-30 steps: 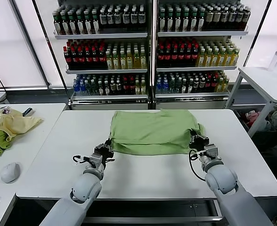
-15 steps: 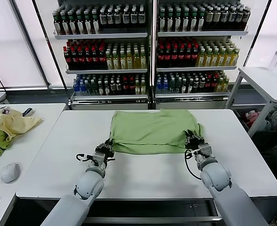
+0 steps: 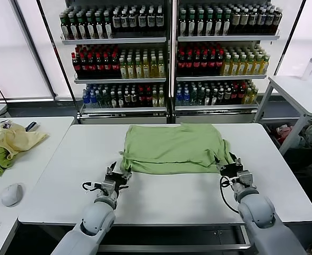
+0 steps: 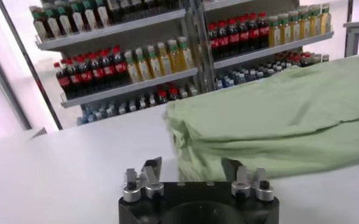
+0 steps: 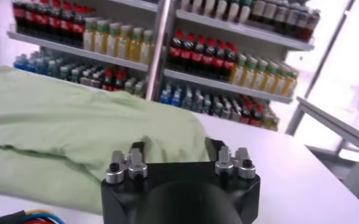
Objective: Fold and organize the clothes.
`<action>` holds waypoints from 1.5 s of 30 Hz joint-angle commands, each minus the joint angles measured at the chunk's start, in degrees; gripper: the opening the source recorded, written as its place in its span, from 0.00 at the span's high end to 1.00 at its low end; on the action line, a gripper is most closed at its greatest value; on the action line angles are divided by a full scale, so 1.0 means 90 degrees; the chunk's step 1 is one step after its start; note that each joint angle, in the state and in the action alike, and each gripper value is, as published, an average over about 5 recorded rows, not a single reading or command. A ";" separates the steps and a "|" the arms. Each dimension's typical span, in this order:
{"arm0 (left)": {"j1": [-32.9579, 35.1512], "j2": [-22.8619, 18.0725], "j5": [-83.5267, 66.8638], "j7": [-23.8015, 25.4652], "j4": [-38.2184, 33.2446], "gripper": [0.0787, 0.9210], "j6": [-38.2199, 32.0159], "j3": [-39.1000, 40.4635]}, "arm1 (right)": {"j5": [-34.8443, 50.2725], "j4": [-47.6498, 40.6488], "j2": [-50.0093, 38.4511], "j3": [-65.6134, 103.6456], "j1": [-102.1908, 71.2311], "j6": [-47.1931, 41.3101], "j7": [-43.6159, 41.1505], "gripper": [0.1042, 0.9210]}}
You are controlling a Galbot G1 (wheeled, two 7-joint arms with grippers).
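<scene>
On a white table (image 3: pixel 55 175), a folded green shirt (image 3: pixel 172 149) is flanked at its near corners by the left gripper (image 3: pixel 117 173) and right gripper (image 3: pixel 229 166), both spread and empty.

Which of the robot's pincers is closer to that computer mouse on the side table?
The left pincer. It sits near the green shirt's front left corner, across from the mouse; the right pincer is at the shirt's opposite corner, much farther away.

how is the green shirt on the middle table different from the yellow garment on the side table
The green shirt lies folded flat in a neat rectangle on the middle table; the yellow garment sits crumpled in a heap on the side table. The shirt looks larger. Both are soft cloth.
</scene>
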 commanded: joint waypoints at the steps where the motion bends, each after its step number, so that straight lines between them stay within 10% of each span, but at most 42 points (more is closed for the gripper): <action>1: -0.0310 -0.0028 -0.0445 -0.0017 0.0260 0.15 0.0100 0.0060 | 0.0894 -0.0128 -0.0069 0.0370 -0.0269 -0.0618 0.0149 0.13; 6: -0.0448 -0.0056 -0.0529 -0.0026 0.0411 0.17 0.0085 0.0098 | 0.1160 -0.0379 -0.0033 0.0080 -0.0018 -0.0734 0.0213 0.20; 26: -0.0232 0.0045 -0.0971 0.0254 0.0245 0.85 0.0049 -0.0026 | 0.1414 -0.0478 -0.0108 -0.0080 0.0094 -0.0709 0.0181 0.90; 45: 0.2754 0.0284 -0.0478 0.0291 -0.2475 0.97 0.0026 -0.0632 | 0.0856 0.1877 -0.0177 0.1224 -0.2544 -0.0698 0.0127 0.95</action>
